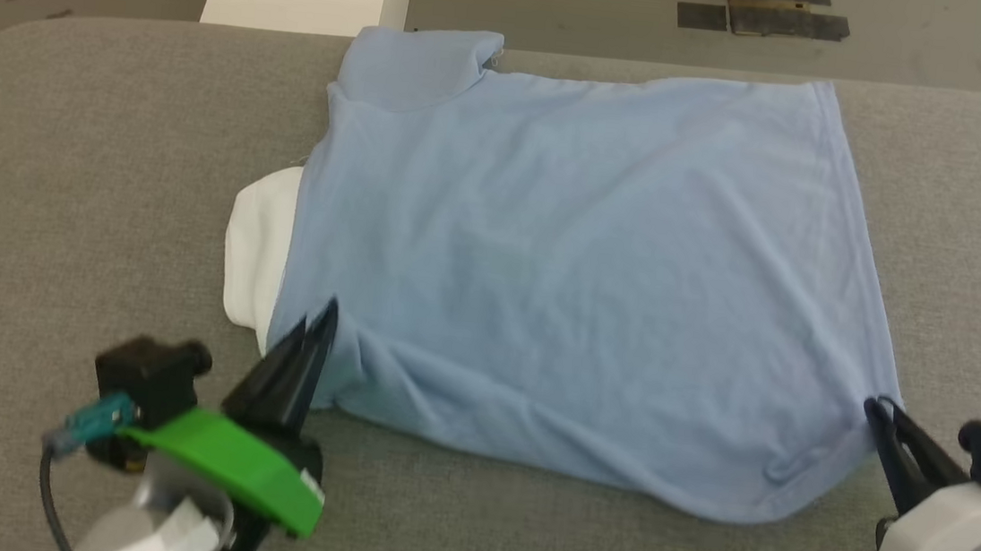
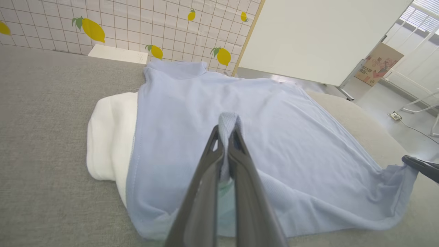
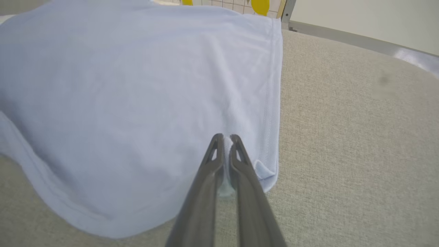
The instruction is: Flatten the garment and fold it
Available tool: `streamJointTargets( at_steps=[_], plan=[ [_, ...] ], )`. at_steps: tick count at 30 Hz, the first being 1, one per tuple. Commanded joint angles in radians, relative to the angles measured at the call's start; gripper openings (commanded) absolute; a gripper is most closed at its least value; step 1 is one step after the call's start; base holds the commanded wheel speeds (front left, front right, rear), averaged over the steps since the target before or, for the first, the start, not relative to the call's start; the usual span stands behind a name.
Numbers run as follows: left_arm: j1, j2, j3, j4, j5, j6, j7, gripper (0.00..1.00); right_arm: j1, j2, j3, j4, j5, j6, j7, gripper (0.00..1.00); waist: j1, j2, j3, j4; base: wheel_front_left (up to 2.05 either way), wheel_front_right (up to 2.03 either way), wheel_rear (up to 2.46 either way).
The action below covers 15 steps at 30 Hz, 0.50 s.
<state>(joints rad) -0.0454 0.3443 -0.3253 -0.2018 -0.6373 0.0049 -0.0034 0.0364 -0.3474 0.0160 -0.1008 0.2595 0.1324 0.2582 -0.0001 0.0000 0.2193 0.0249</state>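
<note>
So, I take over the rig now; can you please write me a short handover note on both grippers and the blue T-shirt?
Left gripper: shut on the light blue cotton T-shirt, at its near edge beside the white neck panel.
Right gripper: shut on the shirt's near hem corner.
Shirt: spread sideways on the grey fabric table, neck end towards the robot's left.
Done: mostly flattened; some creases run along the near edge.
Left: smooth those creases, then fold; the folding looks not yet done.

Head view down from above; wrist views low along left pincer (image 2: 226, 129) and right pincer (image 3: 226, 136); garment (image 1: 580, 275) common to all.
</note>
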Motion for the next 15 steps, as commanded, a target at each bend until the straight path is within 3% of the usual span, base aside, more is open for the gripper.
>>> streamJointTargets(
  at_steps=[1, 15],
  plan=[
    [-0.049, -0.008, 0.006, 0.012, -0.001, -0.013, -0.004, 0.00, -0.033, -0.007, 0.007, -0.003, -0.006, -0.002, -0.009, 0.00, 0.0001, 0.0000, 0.013, 0.000, 0.00, 0.00, 0.00],
    [-0.387, -0.004, 0.045, 0.204, -0.116, -0.078, 0.118, 0.00, -0.309, -0.097, 0.031, 0.065, 0.015, -0.002, 0.079, 0.00, 0.0001, 0.0000, 0.171, 0.006, 0.00, 0.00, 0.00]
  ],
)
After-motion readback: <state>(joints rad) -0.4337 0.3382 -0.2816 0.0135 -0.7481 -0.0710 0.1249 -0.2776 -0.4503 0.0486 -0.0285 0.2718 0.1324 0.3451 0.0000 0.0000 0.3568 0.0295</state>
